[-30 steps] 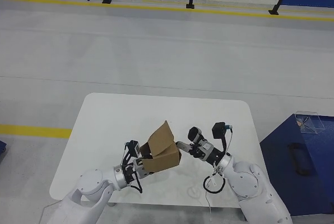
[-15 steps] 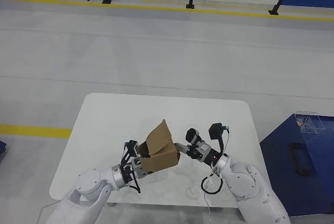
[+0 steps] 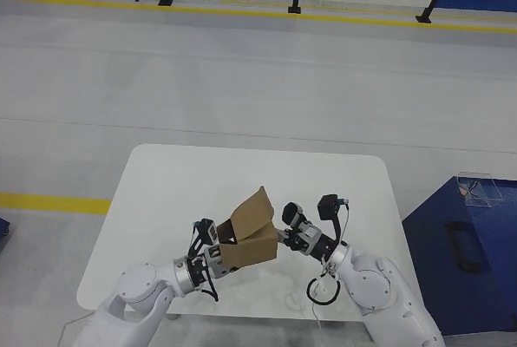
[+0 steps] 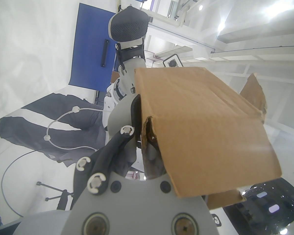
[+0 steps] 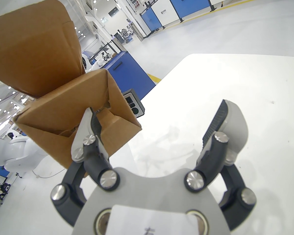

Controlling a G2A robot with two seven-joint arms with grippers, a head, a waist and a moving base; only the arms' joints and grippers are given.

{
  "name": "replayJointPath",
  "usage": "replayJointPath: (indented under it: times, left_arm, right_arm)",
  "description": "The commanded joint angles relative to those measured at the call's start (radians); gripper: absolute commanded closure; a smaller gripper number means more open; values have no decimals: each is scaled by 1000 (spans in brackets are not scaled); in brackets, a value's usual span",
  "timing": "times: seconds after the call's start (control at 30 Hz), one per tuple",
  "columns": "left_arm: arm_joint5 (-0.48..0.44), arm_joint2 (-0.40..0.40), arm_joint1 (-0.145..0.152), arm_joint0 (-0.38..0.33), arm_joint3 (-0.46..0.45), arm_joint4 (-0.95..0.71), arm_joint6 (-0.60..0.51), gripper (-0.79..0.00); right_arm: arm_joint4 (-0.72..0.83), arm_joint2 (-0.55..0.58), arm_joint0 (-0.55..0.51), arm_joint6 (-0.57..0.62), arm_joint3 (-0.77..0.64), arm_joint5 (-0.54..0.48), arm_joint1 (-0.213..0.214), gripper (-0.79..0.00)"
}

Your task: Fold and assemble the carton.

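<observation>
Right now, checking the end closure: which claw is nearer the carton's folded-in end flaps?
Right. The right claw is open with one finger against those flaps; the left claw grips the carton's opposite end.

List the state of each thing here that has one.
carton: held up over the table, partly folded, one flap standing open.
left gripper: shut on the carton's side.
right gripper: open, one finger tucked into the carton's end.
</observation>
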Motion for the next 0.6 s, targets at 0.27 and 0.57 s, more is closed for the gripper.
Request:
replayJointPath:
  times: [0.27, 0.57]
  left_arm:
    - [-3, -4, 0, 10, -6, 3, 7, 0]
    - [-2, 5, -2, 14, -12, 13, 15, 0]
  right_arm:
    - [27, 76, -36, 12, -2, 10, 12, -785]
    - [25, 27, -35, 41, 7, 6, 8, -785]
